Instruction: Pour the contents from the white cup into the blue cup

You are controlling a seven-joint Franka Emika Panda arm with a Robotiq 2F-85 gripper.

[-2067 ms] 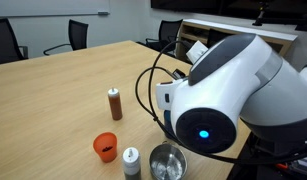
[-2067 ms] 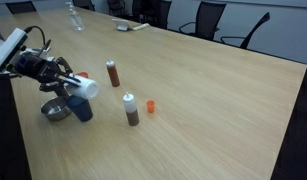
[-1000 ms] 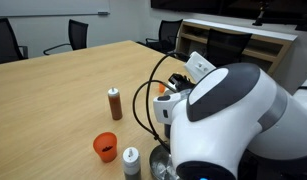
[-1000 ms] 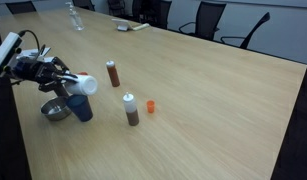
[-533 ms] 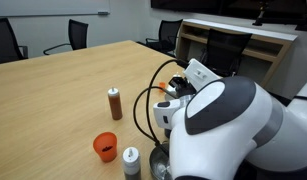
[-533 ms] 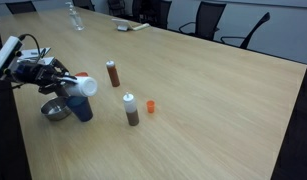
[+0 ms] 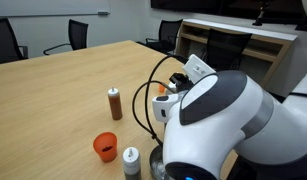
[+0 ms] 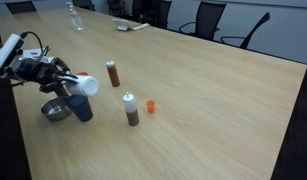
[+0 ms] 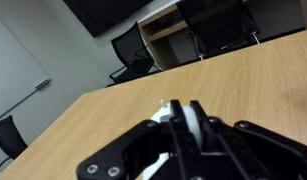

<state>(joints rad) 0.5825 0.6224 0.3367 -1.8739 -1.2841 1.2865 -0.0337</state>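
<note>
gripper [image 8: 71, 80] clamped on white cup [image 8: 87, 86], cup tipped sideways | blue cup [image 8: 82, 109] just below | wooden table [image 8: 213, 110] | office chairs [image 8: 208, 15] beyond

Obstacles cluster at the bench [image 8: 213, 100] edge by the robot: steel bowl [image 8: 55, 110], blue cup [image 8: 81, 109] and orange cup [image 7: 105, 147] stand close together. Overhead access to the blue cup is blocked by the gripper [image 8: 73, 82] clamping the tilted white cup [image 8: 85, 86]. Further in: brown bottle [image 8: 112, 73], capped container [image 8: 130, 110], small orange cap [image 8: 150, 105] just beside it. Bench surface toward the chair-lined edge is unobstructed.
</note>
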